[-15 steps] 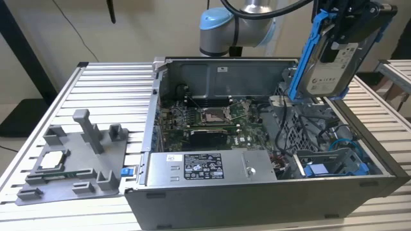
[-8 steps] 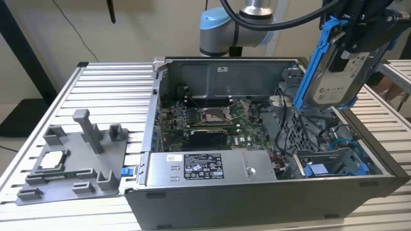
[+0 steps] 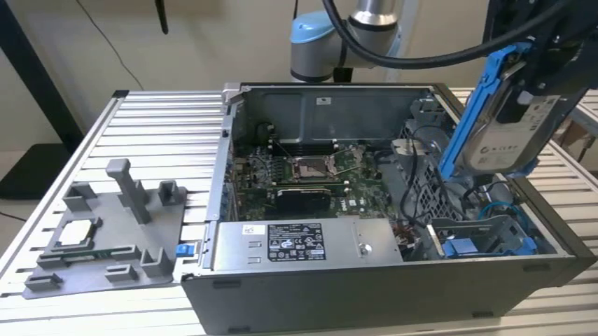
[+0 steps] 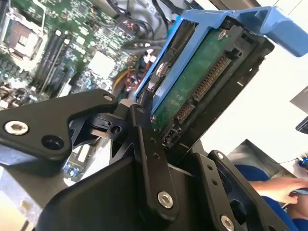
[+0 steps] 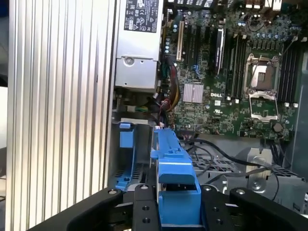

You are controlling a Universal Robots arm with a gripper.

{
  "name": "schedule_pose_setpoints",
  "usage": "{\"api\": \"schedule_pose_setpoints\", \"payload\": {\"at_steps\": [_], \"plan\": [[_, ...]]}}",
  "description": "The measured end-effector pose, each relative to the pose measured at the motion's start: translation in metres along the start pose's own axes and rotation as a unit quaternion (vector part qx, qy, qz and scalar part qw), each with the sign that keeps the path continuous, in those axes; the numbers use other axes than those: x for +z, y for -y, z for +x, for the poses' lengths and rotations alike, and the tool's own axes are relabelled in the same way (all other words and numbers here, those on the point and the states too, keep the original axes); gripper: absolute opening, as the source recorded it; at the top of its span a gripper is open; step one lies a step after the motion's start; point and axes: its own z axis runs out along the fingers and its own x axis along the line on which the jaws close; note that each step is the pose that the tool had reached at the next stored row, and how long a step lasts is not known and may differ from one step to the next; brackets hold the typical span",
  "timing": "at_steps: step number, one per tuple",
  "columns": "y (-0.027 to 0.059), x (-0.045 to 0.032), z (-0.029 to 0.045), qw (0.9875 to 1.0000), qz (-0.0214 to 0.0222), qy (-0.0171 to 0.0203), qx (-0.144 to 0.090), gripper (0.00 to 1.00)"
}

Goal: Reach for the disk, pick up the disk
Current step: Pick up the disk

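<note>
We see the disk up in the air above the exterior view's right end of the open computer case, standing nearly upright with its white label facing the camera and its blue rails running along the long edges. The gripper is clamped on its upper part, black fingers pressed against the drive on either side; in the second wrist view we look along the disk's green circuit-board underside and its connector, with the blue rail running straight out from the jaws in the first wrist view. Below the lifted drive we make out the blue drive bay in the case's corner, well apart from the disk. Further in, the motherboard lies flat with its processor socket exposed, and the grey power supply with its sticker sits along the near wall. Out on the slatted table, at the exterior view's left, a grey fixture tray carries a small square chip. A person's hand shows at the edge of the second wrist view.
</note>
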Motion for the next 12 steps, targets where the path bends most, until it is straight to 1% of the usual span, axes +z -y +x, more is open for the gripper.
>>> {"api": "schedule_pose_setpoints", "payload": {"at_steps": [4, 8, 10, 12], "plan": [[-0.0008, 0.0002, 0.0152, 1.0, -0.0003, -0.0001, 0.0, 0.0], [-0.0016, 0.0028, 0.0319, 1.0, -0.0003, 0.0, 0.0, 0.0], [-0.0018, 0.0065, 0.036, 1.0, 0.0007, 0.0, 0.002, 0.0], [-0.0017, 0.01, 0.0372, 1.0, 0.0021, 0.0, 0.008, 0.0]]}}
